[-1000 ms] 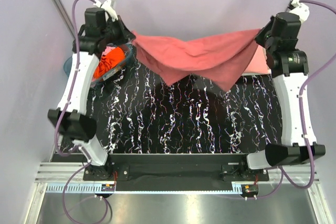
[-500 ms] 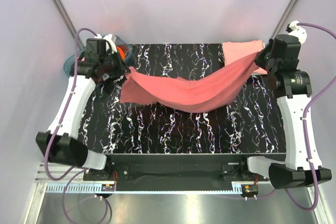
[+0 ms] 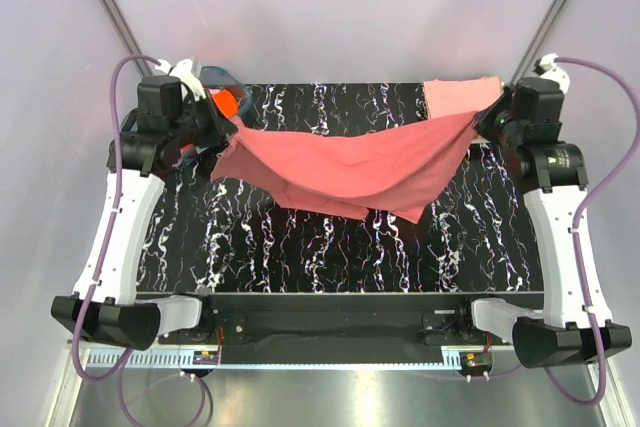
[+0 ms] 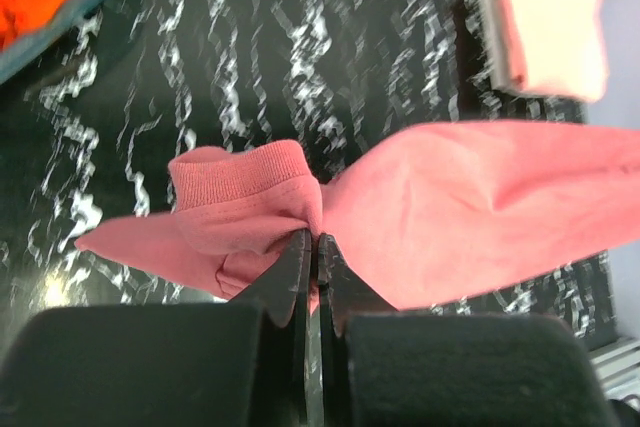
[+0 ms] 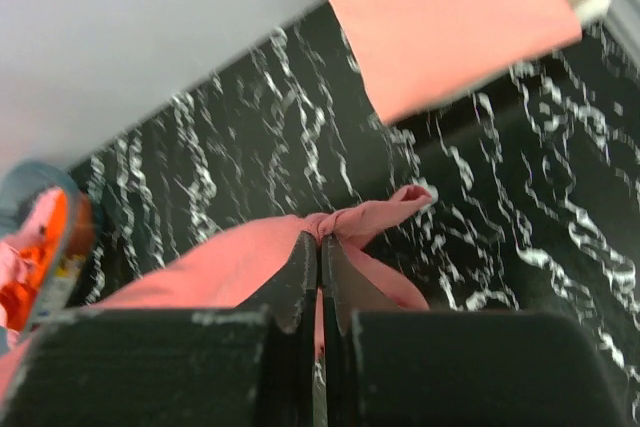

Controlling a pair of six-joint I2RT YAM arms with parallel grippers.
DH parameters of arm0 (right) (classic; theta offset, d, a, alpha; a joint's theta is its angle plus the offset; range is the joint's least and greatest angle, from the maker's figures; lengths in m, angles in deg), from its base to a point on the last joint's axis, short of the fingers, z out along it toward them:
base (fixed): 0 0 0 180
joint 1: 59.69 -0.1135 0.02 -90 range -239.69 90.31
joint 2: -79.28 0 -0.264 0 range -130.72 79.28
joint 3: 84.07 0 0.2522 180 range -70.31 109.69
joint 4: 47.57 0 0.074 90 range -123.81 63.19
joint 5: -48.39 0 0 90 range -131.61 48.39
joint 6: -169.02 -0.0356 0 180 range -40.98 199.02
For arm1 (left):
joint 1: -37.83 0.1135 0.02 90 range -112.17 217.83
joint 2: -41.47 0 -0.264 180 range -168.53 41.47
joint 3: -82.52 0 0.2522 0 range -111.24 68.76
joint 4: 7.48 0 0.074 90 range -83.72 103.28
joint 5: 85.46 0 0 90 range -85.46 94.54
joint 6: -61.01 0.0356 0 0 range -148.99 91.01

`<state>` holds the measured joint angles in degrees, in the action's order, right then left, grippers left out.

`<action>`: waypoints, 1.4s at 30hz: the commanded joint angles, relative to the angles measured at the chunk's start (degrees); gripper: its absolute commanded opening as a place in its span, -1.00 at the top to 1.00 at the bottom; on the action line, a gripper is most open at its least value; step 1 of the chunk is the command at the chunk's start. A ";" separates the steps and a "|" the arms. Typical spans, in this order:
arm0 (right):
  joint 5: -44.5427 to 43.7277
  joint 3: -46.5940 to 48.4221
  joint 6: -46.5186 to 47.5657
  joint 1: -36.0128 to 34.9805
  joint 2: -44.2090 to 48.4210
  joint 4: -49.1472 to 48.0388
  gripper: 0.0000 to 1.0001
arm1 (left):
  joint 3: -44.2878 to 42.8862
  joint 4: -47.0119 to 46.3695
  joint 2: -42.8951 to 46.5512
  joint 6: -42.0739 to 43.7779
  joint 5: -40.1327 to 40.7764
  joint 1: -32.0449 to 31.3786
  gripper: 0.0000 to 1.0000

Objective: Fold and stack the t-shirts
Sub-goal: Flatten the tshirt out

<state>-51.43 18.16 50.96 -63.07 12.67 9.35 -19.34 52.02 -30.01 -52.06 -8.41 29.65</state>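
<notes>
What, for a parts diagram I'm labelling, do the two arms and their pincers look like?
Both the left arm and right arm have slender white links between bulky black joint housings, and black bases. A purple cable loops along each. The left pincer and right pincer have flat, tapered black fingers.

Brick-red tee (image 3: 350, 162) hangs stretched left-right, sagging mid-span; salmon-pink tee (image 3: 460, 97) lies folded far right; orange tee (image 3: 228, 102) bunched far left.
</notes>
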 commanded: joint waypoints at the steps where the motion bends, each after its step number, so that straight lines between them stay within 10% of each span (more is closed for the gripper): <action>1: 2.10 -3.47 -2.26 -0.05 2.08 1.30 1.00 | 1.52 -0.74 2.83 1.54 3.01 0.28 1.00; 15: 0.68 -6.46 -8.34 -0.14 18.45 11.88 1.00 | 8.73 0.23 20.16 -1.01 5.22 -0.87 1.00; 28: -0.01 -7.27 2.21 -0.05 -15.81 -14.14 0.97 | 1.81 -3.28 -19.63 2.77 -0.32 0.18 0.99; 35: 7.18 11.45 4.69 0.12 -37.53 -7.24 0.04 | -15.96 -0.83 -38.82 1.53 -5.34 3.26 0.18; 42: 4.28 7.18 -9.63 0.21 -28.35 6.58 -0.27 | -0.70 -4.06 -24.62 2.42 -1.02 3.26 -0.01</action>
<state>-45.64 27.49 49.98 -63.02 -25.60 7.73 -25.87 49.96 -64.89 -50.35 -9.77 33.38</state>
